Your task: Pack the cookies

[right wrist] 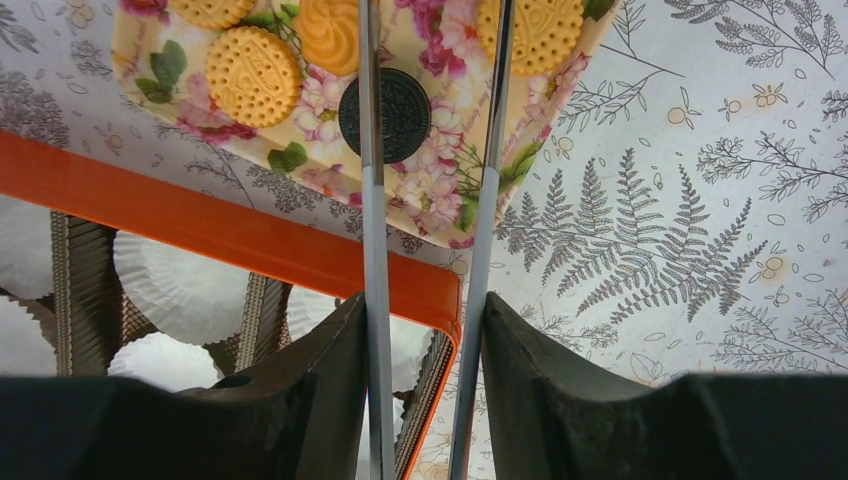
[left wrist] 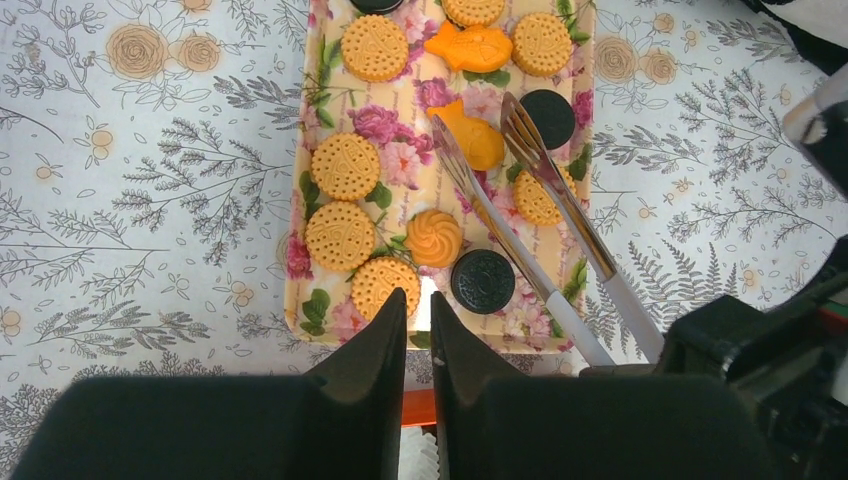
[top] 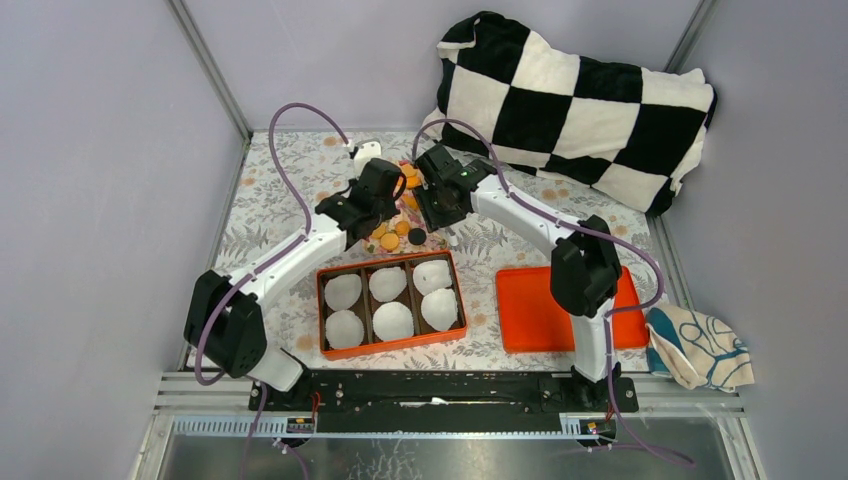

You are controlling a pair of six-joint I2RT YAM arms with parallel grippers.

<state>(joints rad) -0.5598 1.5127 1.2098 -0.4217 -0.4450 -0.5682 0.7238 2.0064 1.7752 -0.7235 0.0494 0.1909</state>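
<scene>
Light is bright and even, shadows soft

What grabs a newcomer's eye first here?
The black-and-white checkered pillow at the table's far right corner. Next, the floral tray of cookies at the centre, where the right gripper holds metal tongs over them. Nearer the arms, an orange box holds white paper cups.
</scene>
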